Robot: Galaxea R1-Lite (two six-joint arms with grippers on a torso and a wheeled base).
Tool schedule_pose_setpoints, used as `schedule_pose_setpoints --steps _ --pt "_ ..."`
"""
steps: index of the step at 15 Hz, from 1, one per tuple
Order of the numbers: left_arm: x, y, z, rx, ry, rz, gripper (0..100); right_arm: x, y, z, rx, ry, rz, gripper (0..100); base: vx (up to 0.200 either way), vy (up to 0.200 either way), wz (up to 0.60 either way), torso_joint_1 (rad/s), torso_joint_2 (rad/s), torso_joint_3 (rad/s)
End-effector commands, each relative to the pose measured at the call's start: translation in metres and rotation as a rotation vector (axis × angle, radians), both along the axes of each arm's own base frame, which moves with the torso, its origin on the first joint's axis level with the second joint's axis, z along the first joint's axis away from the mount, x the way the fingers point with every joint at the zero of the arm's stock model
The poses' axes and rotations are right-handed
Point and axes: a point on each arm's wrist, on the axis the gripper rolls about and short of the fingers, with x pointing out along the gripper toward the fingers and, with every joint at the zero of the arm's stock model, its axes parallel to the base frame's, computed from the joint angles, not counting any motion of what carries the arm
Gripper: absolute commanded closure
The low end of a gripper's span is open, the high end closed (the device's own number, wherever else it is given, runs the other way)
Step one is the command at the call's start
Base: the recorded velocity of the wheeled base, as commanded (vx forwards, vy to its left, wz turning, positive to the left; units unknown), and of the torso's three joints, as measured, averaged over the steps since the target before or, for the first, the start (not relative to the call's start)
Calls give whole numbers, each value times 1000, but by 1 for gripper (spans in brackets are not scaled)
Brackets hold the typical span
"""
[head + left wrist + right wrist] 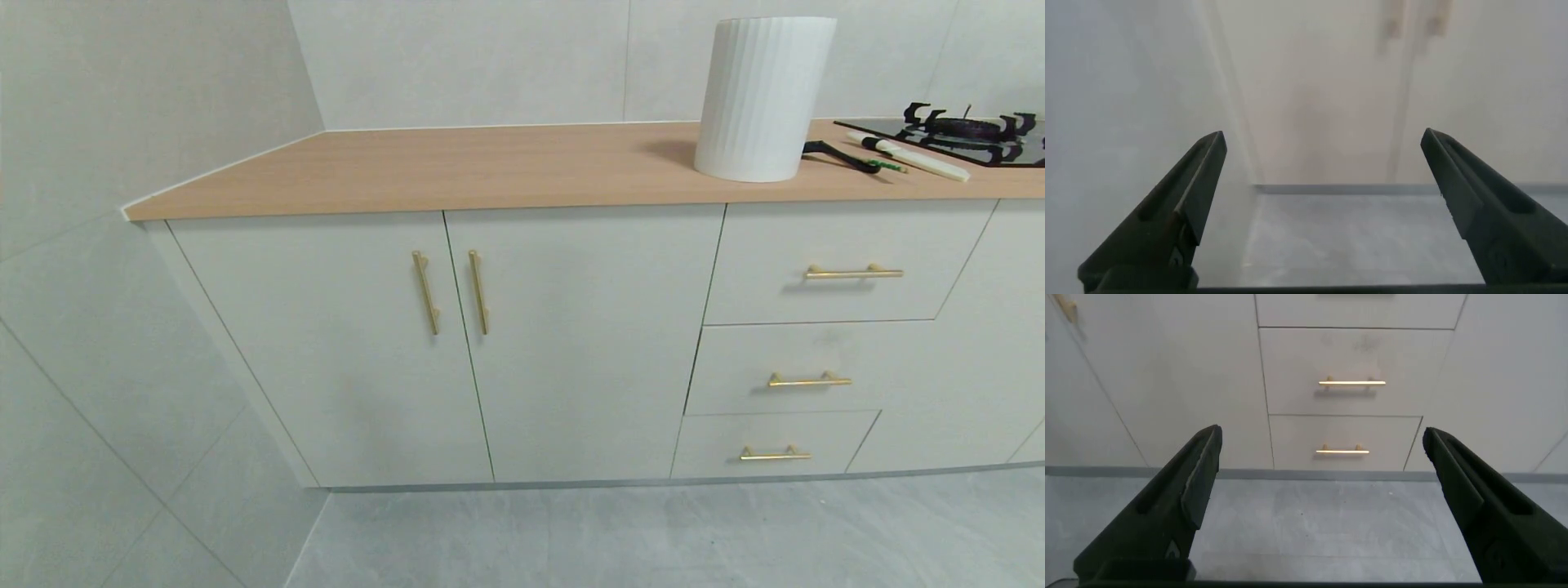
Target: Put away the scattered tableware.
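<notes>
Left gripper (1323, 135) and right gripper (1322, 431) alike — dark, tapering, wedge-shaped fingers (1184, 204).

The counter (457, 167) was wood-brown, the cabinet (571, 343) off-white with gold handles (853, 273). A white holder (763, 98) bore vertical ribs. The hob (971, 131) was black, the floor (653, 531) grey. The left end effector (1323, 147) and right end effector (1323, 437) were black.

Left gripper (1323, 137): dark fingers (1184, 204) spread wide, nothing between them. Beyond them, grey floor (1355, 237) meets the foot of a pale cabinet (1323, 98). Two blurred tan strips (1396, 20) on its doors, probably handles. A plain wall (1127, 82) adjoins the cabinet.
</notes>
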Motion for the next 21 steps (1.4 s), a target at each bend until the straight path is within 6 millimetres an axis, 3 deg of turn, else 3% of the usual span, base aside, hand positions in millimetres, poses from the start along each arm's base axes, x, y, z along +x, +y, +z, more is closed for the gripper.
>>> schedule_pose_setpoints --steps 1,17,21 --pt "0 0 -5 -11 43 -16 0 0 0 -1 1 10 1 0 0 0 0 0 0 0" --pt "0 0 -4 -17 32 -18 0 0 0 -1 9 10 14 0 0 0 0 0 0 0" --pt "0 0 -4 -17 32 -18 0 0 0 -1 9 10 14 0 0 -200 0 2 4 4"
